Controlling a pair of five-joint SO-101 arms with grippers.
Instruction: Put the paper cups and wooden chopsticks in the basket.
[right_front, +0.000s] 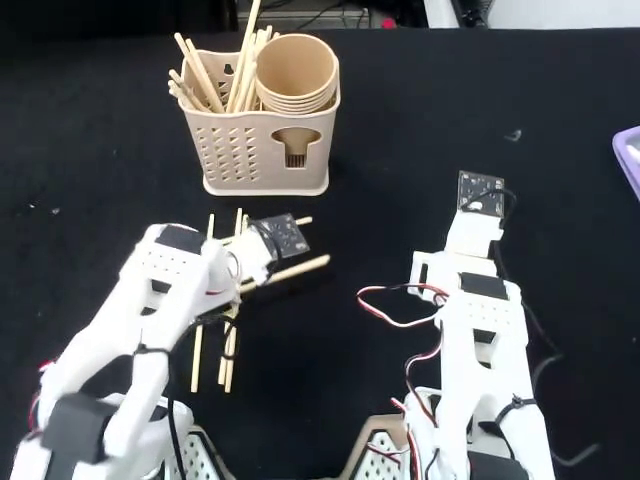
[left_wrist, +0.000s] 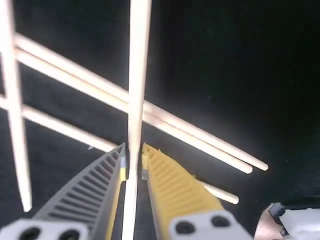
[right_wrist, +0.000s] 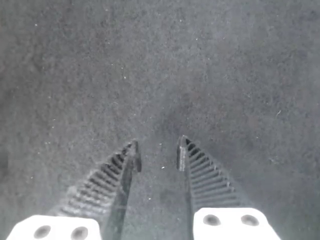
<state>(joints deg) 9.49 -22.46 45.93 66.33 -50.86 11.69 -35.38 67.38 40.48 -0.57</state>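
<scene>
At lower left of the high view, clenching one wooden chopstick (left_wrist: 137, 75) between the fingers (left_wrist: 165, 175) of the left gripper (left_wrist: 132, 150), crossing over loose chopsticks (right_front: 228, 350) lying scattered on the black surface (right_front: 450, 120). Further right, at upper centre-left, holding stacked paper cups (right_front: 297, 70) and upright chopsticks (right_front: 205, 75) inside the basket (right_front: 250, 150), well apart from both arms. At right centre, hovering over bare surface with the right gripper (right_wrist: 157, 150), its fingers released and parted.

Soft even light, glare on chopsticks (left_wrist: 139, 60)
</scene>
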